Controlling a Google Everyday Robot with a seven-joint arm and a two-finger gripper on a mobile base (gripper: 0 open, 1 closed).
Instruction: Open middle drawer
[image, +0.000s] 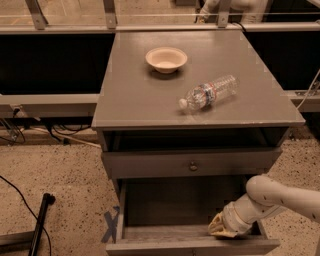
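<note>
The top drawer (150, 165) is a wide, shallow grey front with a small round metal knob (193, 165) at its centre, under the cabinet top. It stands out only slightly from the cabinet frame. Below it, the middle drawer (190, 245) is pulled far out. My white arm comes in from the right, and my gripper (221, 228) reaches down into the right front corner of that middle drawer, just behind its front board. The gripper is well below and to the right of the top drawer's knob.
On the grey cabinet top (130, 100) stand a cream bowl (166, 59) and a clear plastic water bottle (209, 92) lying on its side. A dark open gap (190, 139) lies above the top drawer. A black pole (39, 224) and cables lie on the speckled floor at left.
</note>
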